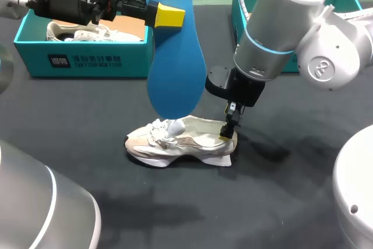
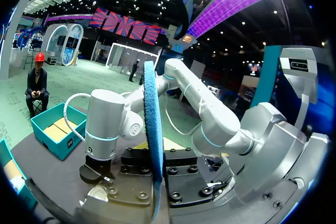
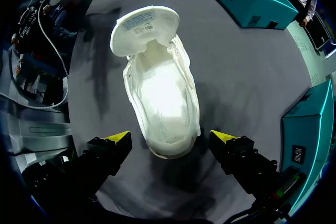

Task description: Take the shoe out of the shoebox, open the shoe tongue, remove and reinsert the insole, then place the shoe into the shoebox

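Your left gripper (image 1: 171, 16) is clamped on a long blue foam insole (image 1: 175, 56), holding it upright in the air above the middle of the dark grey table (image 1: 175, 214). Under the insole's lower end a white low-top sneaker (image 1: 180, 141) stands on its sole, toe to the left, tongue folded forward. Your right gripper (image 3: 170, 140) hangs over the heel, its fingers (image 3: 118, 142) spread either side, touching nothing. At far left is a teal cardboard shoebox (image 1: 81, 59) holding a second shoe (image 1: 87, 32).

I count two white sneakers: one sneaker (image 1: 186, 141) under my right gripper (image 1: 228, 133), one sneaker (image 1: 87, 32) boxed beyond my left gripper (image 1: 169, 16). One blue insole (image 1: 175, 62). Two teal shoeboxes (image 1: 81, 59) (image 1: 238, 16).
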{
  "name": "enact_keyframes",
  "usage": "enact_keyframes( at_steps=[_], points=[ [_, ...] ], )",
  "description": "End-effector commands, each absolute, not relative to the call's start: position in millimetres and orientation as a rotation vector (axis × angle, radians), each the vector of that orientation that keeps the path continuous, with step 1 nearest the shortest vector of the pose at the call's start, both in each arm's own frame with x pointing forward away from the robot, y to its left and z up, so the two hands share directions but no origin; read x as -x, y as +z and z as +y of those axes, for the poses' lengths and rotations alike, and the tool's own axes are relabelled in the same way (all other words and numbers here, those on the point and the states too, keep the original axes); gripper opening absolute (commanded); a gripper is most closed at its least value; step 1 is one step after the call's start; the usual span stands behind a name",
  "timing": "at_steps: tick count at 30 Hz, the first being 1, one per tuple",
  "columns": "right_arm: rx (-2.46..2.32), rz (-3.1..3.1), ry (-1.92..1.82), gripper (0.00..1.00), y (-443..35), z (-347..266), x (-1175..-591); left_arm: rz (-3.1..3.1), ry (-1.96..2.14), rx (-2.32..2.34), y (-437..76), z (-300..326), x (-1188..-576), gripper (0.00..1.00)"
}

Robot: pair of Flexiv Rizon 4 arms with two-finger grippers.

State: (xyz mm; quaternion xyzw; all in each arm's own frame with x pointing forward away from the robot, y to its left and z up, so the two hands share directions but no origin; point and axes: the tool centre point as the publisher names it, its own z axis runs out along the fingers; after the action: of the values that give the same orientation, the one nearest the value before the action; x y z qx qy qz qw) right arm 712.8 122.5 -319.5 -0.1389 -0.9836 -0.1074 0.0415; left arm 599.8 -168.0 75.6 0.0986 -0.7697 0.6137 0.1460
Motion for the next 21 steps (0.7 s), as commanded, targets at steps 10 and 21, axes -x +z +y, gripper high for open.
enact_keyframes(
  at_steps=[10, 21],
  points=[
    [0.355, -3.017, -0.073, 1.00, -319.7, 139.4, -724.7, -2.217, 1.764, -0.282, 75.7, -170.0, -601.2, 0.00],
    [0.312, -3.049, -0.087, 1.00, -324.2, 149.6, -735.1, -2.217, 1.764, -0.282, 75.7, -170.0, -601.2, 0.00]
  ],
)
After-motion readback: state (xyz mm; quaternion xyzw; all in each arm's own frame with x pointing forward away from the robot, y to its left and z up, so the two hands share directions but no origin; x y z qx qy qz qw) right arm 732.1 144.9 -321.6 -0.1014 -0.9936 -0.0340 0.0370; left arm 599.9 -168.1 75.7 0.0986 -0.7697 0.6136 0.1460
